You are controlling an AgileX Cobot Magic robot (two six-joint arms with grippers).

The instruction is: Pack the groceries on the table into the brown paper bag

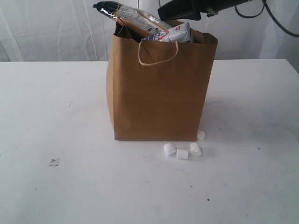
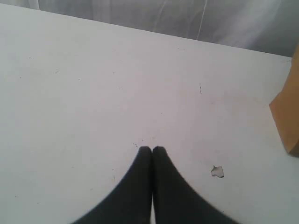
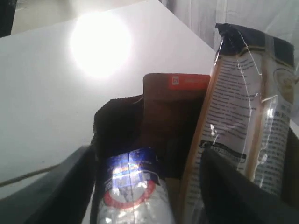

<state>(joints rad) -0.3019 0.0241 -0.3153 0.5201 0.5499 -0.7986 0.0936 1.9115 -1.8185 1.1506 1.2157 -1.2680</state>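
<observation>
The brown paper bag stands upright mid-table. A long dark-topped packet and a white-blue pack stick out of its mouth. In the right wrist view the same pack lies between the spread fingers of my right gripper, which is open over the bag mouth. There is a gap on the side toward the long packet. A brown-orange pouch stands inside. Several small white marshmallows lie on the table by the bag's front right corner. My left gripper is shut over bare tabletop, holding nothing.
My right arm hangs just above the bag's top edge. A small chip marks the tabletop at front left, and shows as the chip beside the left gripper. The bag's corner edges into the left wrist view. White curtain behind.
</observation>
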